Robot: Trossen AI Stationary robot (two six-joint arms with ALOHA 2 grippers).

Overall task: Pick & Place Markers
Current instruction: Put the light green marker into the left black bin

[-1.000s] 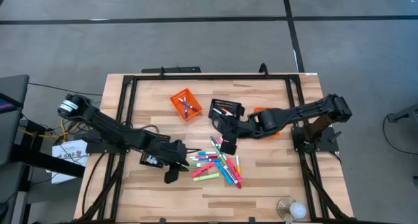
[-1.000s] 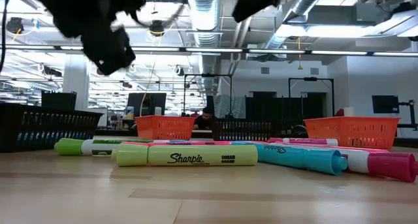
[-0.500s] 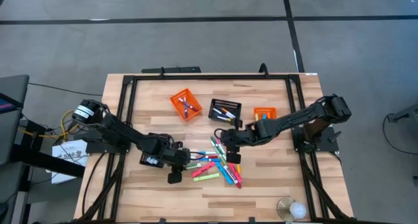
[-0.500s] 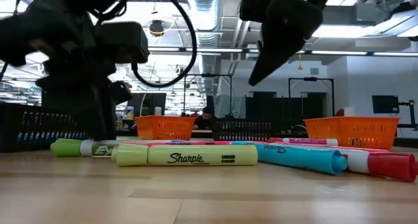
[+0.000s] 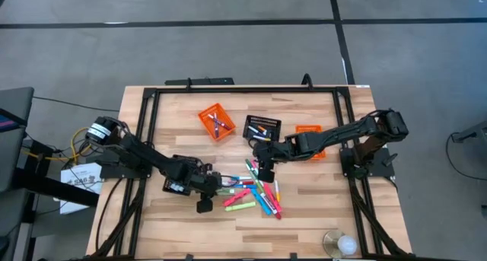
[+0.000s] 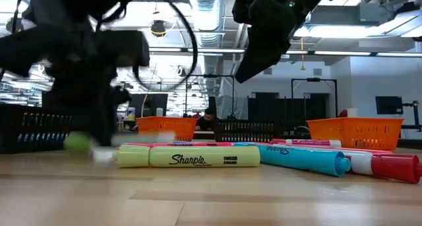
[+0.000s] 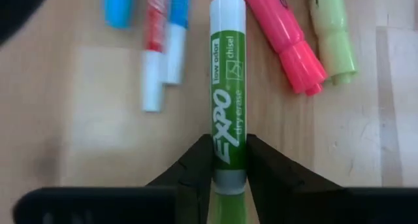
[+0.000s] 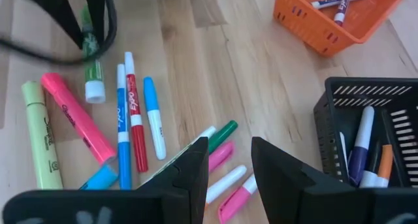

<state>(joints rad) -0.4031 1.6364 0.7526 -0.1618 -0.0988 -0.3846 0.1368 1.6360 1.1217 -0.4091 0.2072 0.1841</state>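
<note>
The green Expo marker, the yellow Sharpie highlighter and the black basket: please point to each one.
green Expo marker (image 7: 226,87): left wrist view, on its printed barrel.
yellow Sharpie highlighter (image 6: 191,157): low view, on the barrel at the Sharpie name.
black basket (image 8: 339,116): right wrist view, on its near perforated wall.

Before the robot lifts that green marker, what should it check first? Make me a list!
1. Left gripper around the green marker: ok, a finger sits on each side of it.
2. Grip placed well: not ok, the fingers sit near one end, so the marker may tilt.
3. Neighbours apart: ok, the pink marker and the blue and white marker lie beside it without touching.
4. Right gripper out of the way: ok, it hangs over the other side of the pile, fingers apart and holding nothing.
5. Room in a basket: ok, the orange basket holds only a few markers.
</note>
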